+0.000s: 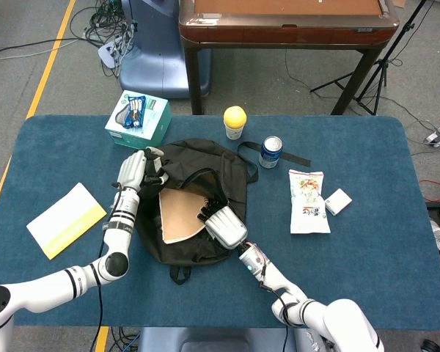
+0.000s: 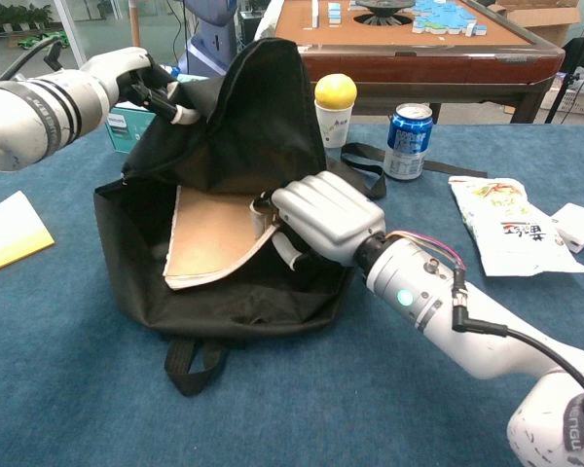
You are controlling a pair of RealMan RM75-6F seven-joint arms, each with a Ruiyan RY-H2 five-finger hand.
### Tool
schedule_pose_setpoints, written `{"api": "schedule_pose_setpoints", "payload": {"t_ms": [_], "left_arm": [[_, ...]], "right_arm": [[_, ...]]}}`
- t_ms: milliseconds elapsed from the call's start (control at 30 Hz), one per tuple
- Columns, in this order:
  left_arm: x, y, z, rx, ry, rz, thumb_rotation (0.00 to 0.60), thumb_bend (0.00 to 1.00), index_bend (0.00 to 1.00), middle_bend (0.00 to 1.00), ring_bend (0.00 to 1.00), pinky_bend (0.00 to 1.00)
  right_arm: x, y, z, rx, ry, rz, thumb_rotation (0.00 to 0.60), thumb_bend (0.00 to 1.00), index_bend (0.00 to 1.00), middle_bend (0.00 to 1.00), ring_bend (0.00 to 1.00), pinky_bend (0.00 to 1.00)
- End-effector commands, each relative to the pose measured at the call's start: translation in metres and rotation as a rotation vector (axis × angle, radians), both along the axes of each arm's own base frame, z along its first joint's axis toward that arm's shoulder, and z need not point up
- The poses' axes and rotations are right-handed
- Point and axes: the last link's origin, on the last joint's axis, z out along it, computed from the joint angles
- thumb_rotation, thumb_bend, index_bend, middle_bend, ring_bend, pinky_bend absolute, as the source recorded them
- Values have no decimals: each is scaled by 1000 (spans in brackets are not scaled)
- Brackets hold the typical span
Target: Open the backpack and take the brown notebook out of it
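A black backpack (image 1: 199,198) (image 2: 243,136) lies open in the middle of the blue table. My left hand (image 1: 138,171) (image 2: 136,78) grips its upper flap and holds it raised. The brown notebook (image 1: 177,214) (image 2: 206,238) sits inside the opening, its right edge lifted and bent. My right hand (image 1: 221,222) (image 2: 321,216) holds that edge with its fingers curled around it. The fingertips are in view at the notebook's right edge.
A yellow pad (image 1: 64,218) lies at the left. A teal tissue box (image 1: 139,119) stands behind the bag. A yellow-lidded cup (image 1: 235,122), a blue can (image 1: 270,152), a snack bag (image 1: 306,201) and a small white box (image 1: 338,201) stand to the right.
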Motion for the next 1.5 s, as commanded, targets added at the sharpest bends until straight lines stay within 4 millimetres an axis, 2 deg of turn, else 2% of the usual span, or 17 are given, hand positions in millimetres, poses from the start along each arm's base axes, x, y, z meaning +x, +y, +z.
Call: {"api": "schedule_pose_setpoints", "payload": {"t_ms": [33, 267, 500, 900, 1167, 1267, 1333, 1433, 1500], "left_arm": [[0, 1, 1, 1, 2, 1, 600, 283, 766, 321, 194, 74], [0, 1, 4, 0, 7, 1, 600, 282, 765, 321, 194, 74], [-1, -1, 5, -11, 9, 1, 600, 282, 763, 320, 194, 74], [-2, -14, 4, -49, 37, -24, 600, 282, 760, 316, 193, 74], [-1, -25, -1, -86, 57, -54, 600, 282, 738, 301, 193, 74], [1, -32, -2, -110, 70, -84, 600, 278, 641, 270, 174, 74], [2, -39, -3, -130, 86, -111, 600, 277, 523, 232, 146, 74], [4, -49, -2, -157, 101, -154, 600, 277, 264, 132, 80, 74], [7, -55, -3, -172, 103, -180, 600, 277, 160, 88, 46, 74]], "right_arm": [[-3, 1, 8, -8, -26, 13, 600, 721, 709, 447, 346, 358], [-12, 6, 43, -41, -76, 57, 600, 746, 796, 484, 391, 364], [-13, 20, 101, -75, -155, 88, 600, 749, 857, 530, 457, 398], [-11, 50, 207, -136, -303, 89, 600, 749, 861, 547, 478, 411], [-17, 68, 260, -183, -378, 79, 600, 749, 861, 547, 478, 411], [-22, 73, 275, -220, -375, 71, 600, 750, 861, 547, 478, 411], [-29, 74, 284, -242, -359, 47, 600, 749, 861, 547, 478, 411], [-40, 75, 290, -252, -317, -1, 600, 749, 861, 547, 478, 411], [-49, 75, 292, -246, -286, -41, 600, 749, 860, 547, 478, 411]]}}
